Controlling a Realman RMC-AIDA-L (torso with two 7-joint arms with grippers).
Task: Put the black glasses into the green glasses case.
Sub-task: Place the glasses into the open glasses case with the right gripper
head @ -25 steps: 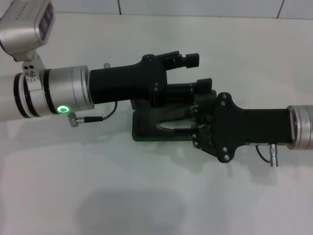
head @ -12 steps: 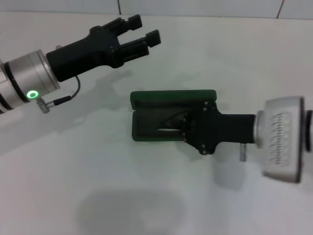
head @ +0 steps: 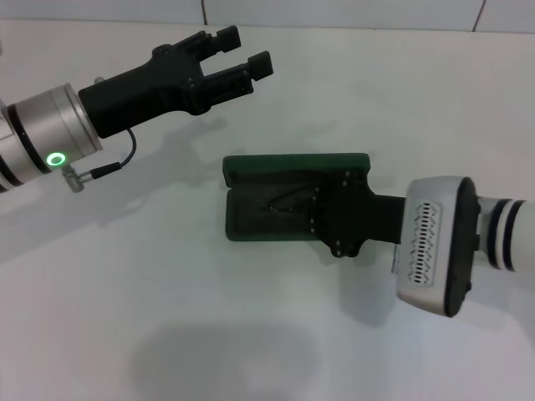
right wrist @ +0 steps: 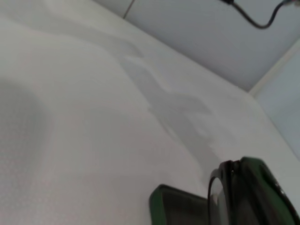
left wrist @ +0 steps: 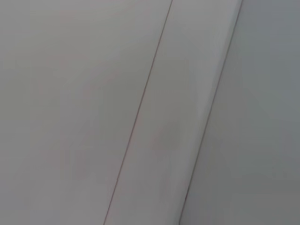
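Note:
The green glasses case [head: 251, 164] lies open in the middle of the white table, its lid flat on the far side. The black glasses [head: 287, 203] are held low in the case's dark tray and show only as thin lines. My right gripper [head: 324, 215] reaches in from the right and sits over the right end of the tray, holding the glasses. The right wrist view shows a black lens rim [right wrist: 216, 187] against the green case [right wrist: 265, 180]. My left gripper [head: 248, 53] is open and empty, raised at the far left, well away from the case.
The white table [head: 167, 276] spreads all around the case. A tiled wall edge [head: 334, 12] runs along the far side. The left wrist view shows only a pale wall with seams [left wrist: 140, 108].
My left arm pulled back from over the case to the far left, then held still. My right wrist has rolled and moved further in over the tray. The glasses have come down into the case with my right gripper.

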